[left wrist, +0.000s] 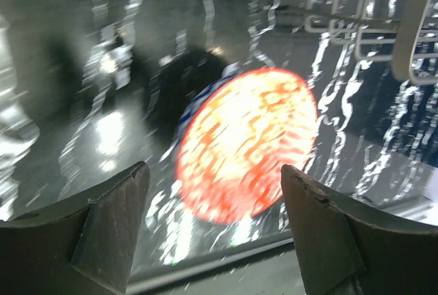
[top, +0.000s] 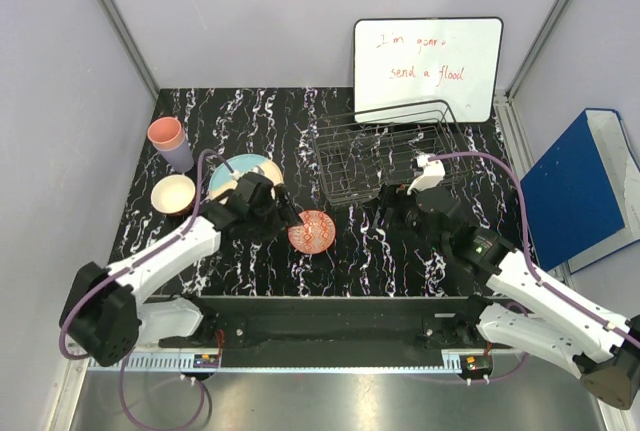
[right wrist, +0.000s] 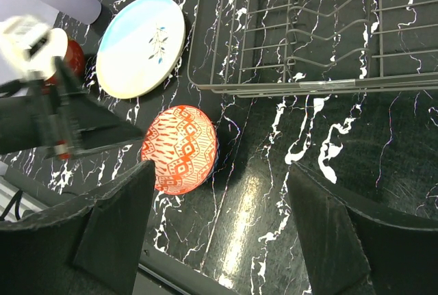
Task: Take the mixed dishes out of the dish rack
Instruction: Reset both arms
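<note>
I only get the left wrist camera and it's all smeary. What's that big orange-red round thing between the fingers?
Observer: That's the small red patterned dish, lying on the table near a corner of the dish rack.
Operator: Are there more dishes in the rack?
Observer: None that I can see. The top view shows only bare wires.
Operator: Where's the big plate?
Observer: The large plate lies flat on the table, between the dish and the red bowl.
</note>
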Controlling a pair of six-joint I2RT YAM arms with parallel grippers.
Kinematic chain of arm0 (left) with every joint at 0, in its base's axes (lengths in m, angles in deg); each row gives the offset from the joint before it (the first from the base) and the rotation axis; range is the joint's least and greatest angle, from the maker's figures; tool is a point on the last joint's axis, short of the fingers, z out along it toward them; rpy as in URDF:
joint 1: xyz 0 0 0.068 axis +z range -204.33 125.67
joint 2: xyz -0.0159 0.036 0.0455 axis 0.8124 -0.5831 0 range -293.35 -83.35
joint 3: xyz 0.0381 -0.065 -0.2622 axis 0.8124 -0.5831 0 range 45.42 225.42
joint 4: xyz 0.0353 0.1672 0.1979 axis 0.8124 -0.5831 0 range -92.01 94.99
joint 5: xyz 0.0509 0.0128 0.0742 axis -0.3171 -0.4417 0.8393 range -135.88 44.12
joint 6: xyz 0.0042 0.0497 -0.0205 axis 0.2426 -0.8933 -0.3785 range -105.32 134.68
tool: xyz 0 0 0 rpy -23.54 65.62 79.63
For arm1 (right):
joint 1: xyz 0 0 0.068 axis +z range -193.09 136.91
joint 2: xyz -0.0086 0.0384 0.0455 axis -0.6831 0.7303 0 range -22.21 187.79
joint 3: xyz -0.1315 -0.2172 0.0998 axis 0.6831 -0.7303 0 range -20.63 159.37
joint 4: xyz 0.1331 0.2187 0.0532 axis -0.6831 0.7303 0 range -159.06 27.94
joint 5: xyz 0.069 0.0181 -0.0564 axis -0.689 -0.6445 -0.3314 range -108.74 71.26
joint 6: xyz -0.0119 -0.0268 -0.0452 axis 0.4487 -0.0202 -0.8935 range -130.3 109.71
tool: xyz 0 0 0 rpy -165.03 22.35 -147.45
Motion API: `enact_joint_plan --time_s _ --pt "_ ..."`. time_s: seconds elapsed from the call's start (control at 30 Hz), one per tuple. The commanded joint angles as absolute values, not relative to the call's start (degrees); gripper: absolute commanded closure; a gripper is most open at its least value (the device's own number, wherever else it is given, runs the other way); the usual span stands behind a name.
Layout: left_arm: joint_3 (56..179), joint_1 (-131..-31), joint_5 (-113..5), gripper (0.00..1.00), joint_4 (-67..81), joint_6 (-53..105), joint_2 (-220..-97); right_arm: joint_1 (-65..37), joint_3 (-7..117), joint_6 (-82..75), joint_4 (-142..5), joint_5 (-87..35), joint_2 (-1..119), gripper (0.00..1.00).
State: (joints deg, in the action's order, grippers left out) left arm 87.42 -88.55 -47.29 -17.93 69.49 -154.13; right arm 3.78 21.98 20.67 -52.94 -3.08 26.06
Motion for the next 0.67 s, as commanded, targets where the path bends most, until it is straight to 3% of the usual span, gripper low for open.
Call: enact_joint_plan --time_s 0.0,0.2,0.27,0.33,0.37,0.63 --pt "91.5 -88.3 -38.4 0.18 -33.5 67.1 -145.2 4.1 21.7 20.6 -55.4 -1.3 25.3 0.15" --pt "94.2 -88.7 -30.3 0.10 -37.6 62.3 -132.9 4.1 21.7 19.2 -54.7 0.2 26.2 0.14" --pt "95.3 -88.8 -29.3 0.08 -37.3 59.1 -132.1 4.2 21.8 19.0 -54.5 1.9 26.8 0.07" --pt "96.5 -89.4 -29.3 0.08 -36.6 56.6 -132.9 4.1 22.0 18.3 -54.3 2.9 27.2 0.00" --pt "98.0 -90.0 -28.8 0.01 -36.6 54.6 -134.0 4.1 22.3 17.8 -54.2 3.8 27.4 0.00" --pt "106.1 -96.4 -22.0 0.01 -36.2 47.6 -140.9 4.1 26.0 11.8 -54.1 7.6 27.2 0.00"
